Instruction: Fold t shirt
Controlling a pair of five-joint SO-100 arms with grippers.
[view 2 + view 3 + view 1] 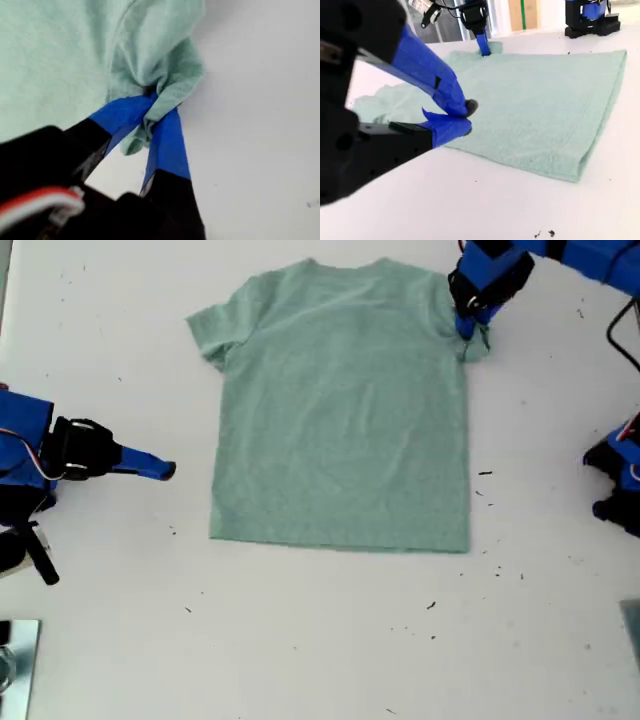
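Observation:
The pale mint-green t shirt (pixel 340 410) lies flat on the white table, its neck toward the exterior view's top. My first gripper (pixel 470 328) is at the exterior view's upper right, shut on the shirt's sleeve, and the bunched sleeve cloth (pixel 165 75) is pinched between its blue fingers (pixel 167 145). My second gripper (pixel 165 470) is at the exterior view's left, a short way off the shirt's side edge. It is shut with nothing in it (pixel 465 117). The shirt (pixel 535 110) spreads out beyond it.
An arm base (pixel 620 475) and a black cable (pixel 622 335) stand at the exterior view's right edge. A metallic object (pixel 15 660) sits in that view's lower left corner. Small dark specks (pixel 485 475) dot the white table (pixel 330 640).

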